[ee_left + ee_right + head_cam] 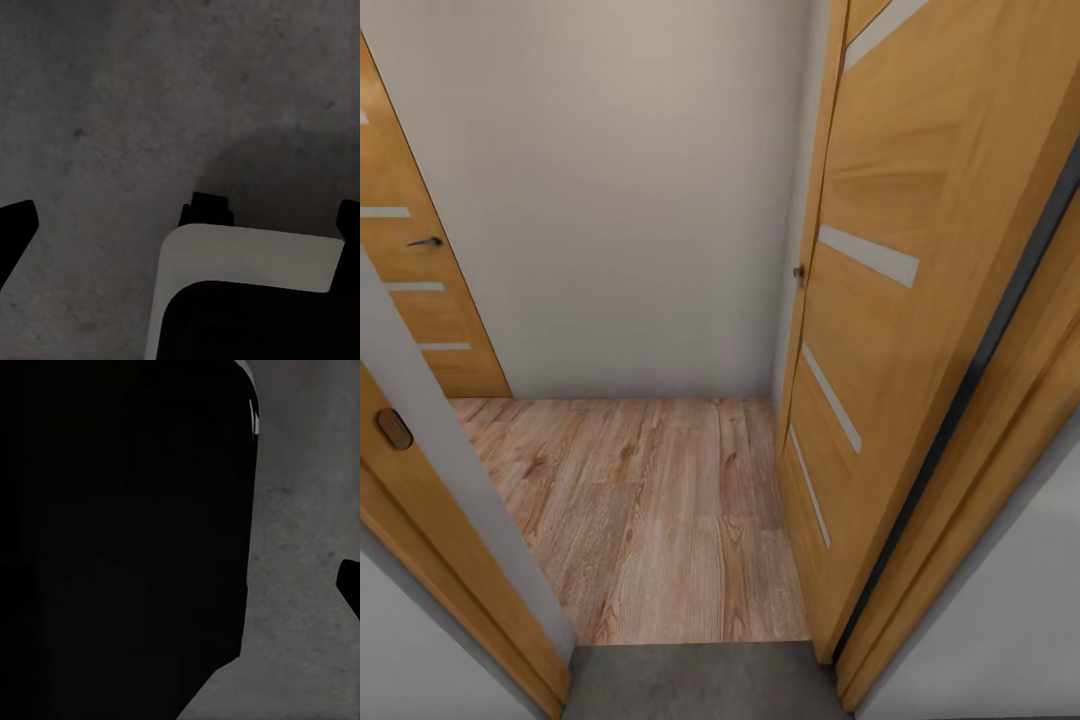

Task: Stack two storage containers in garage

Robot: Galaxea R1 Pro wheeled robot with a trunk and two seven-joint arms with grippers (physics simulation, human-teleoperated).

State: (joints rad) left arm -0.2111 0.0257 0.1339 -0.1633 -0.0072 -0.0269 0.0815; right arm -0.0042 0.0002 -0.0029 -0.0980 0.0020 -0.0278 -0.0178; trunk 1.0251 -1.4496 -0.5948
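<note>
Head view: a doorway seen from the garage side. The grey concrete floor [700, 682] forms a strip at 6 o'clock, meeting light wood plank flooring [650, 510] that runs to a white wall [610, 190] at 12 o'clock. An open orange door [900, 300] with frosted strips stands at 3 o'clock; a second door [420, 290] at 9 o'clock. Left wrist view: the left tool [180, 217] hangs over concrete, dark fingertips [16, 219] spread, holding nothing. Right wrist view: the right tool's state cannot be told; apparently the robot's dark body [120, 532] blocks it.
</note>
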